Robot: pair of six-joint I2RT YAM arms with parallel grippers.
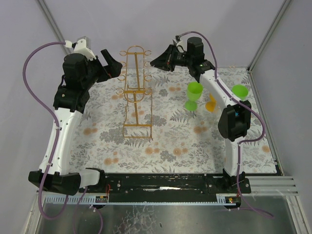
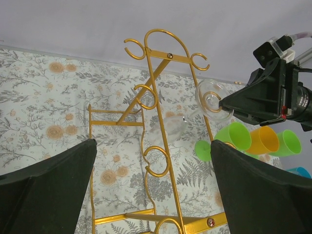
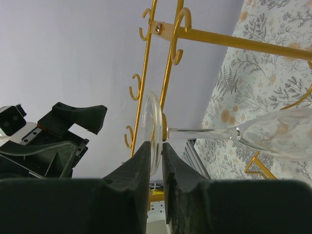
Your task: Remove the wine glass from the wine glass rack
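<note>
Because my right gripper [image 3: 156, 146] held only the rim of the foot, I judged the lift should be slow and level: slide the foot out along the open side of its hook, without twisting, since a thin disc of smooth glass would likely slip from so shallow a pinch. My right fingers were pinched on either face of that foot, with the disc standing edge-on between them. My left gripper [image 1: 113, 66] hung on the other side of the wine glass rack [image 3: 234, 37], fingers spread wide and holding nothing, and I reckoned it was best kept clear of the rails.

The wine glass [image 3: 263, 134] hung on the rack's right-hand rail, just below the top curl hooks, its foot against the wire and its stem and bowl reaching away from the rack. It was clear and colourless, with a slim straight stem and a round foot; the print of the floral cloth [image 3: 258, 68] showed through the bowl
</note>
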